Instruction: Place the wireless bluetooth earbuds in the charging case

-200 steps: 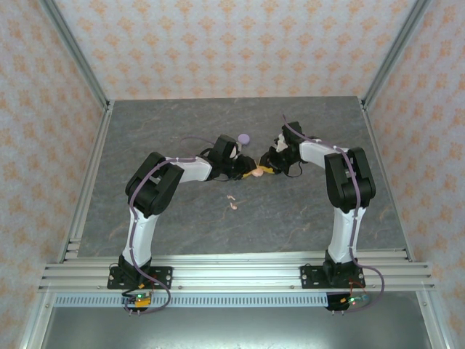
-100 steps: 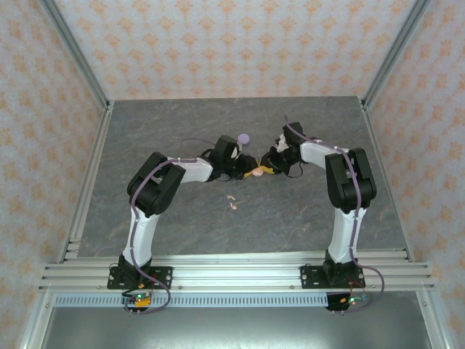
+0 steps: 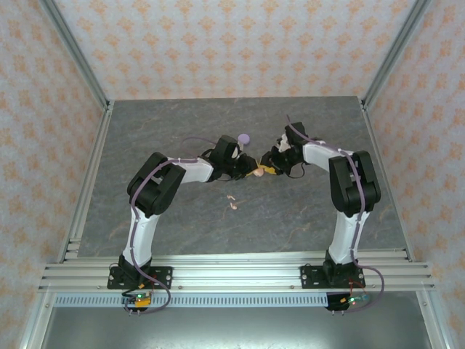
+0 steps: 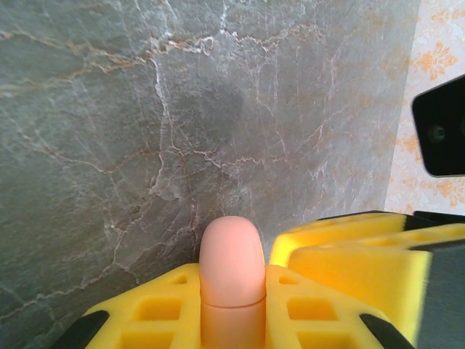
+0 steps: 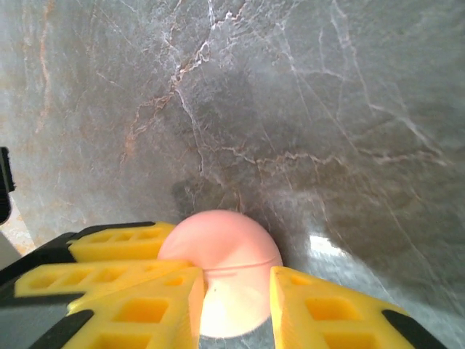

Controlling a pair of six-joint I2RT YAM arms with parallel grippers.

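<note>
A pale pink round charging case (image 3: 257, 173) is held off the table between both grippers at mid-table. My left gripper (image 3: 251, 173) is shut on it, its yellow fingers (image 4: 160, 305) pinching the case (image 4: 231, 254) edge-on. My right gripper (image 3: 267, 170) faces it from the right and is partly open around the same case (image 5: 221, 240), whose seam shows closed. The right gripper's finger (image 4: 349, 247) appears beside the case in the left wrist view. Two pale pink earbuds (image 3: 232, 201) lie on the table nearer the arms' bases. The lilac buds are out of view.
A lilac round case (image 3: 243, 138) lies just beyond the left gripper. The grey marbled tabletop (image 3: 305, 211) is fenced by aluminium rails and patterned walls on three sides.
The left gripper has closed on the pink case at the same spot, the right one has opened slightly, and the right arm's elbow has drifted slightly to the right.
</note>
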